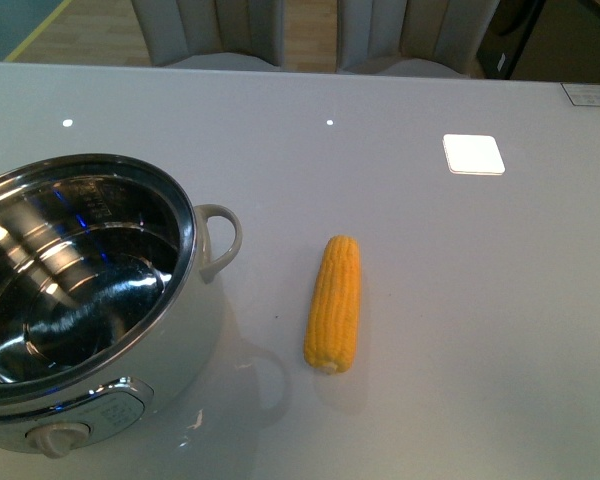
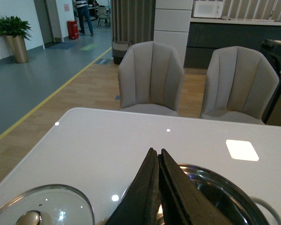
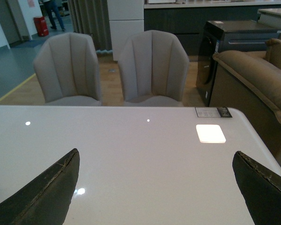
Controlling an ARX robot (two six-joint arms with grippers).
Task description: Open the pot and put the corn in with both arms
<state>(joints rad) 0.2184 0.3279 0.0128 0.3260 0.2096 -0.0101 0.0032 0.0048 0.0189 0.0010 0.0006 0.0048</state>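
1. While both arms hang over it, the white glossy table [image 1: 450, 330] takes most of the room in front of me. Two grey padded chairs [image 2: 151, 77] stand behind its far edge.
2. The pot [image 1: 195, 330] stands at the near left corner of the tabletop. It is open, the shiny steel bowl is bare inside, and its white loop handle [image 1: 220, 240] points toward the middle of the table. The beige knob [image 1: 58, 438] faces the near edge.
3. A glass lid [image 2: 61, 201] lies flat on the tabletop just beside the pot, with its knob up. It shows only in the left wrist view.
4. The corn [image 1: 334, 303] lies on the table about halfway between the left and right edges, closer to the near edge. It is near the pot handle but not touching it, and its length runs from the near edge toward the far edge.
5. The left gripper [image 2: 157, 151] is above the pot rim. Its two black fingers are pressed together with nothing between them.
6. The right gripper [image 3: 155, 153] is spread wide over bare tabletop and grasps nothing.
7. A small bright square patch [image 1: 473, 154] shows on the tabletop toward the far right corner.
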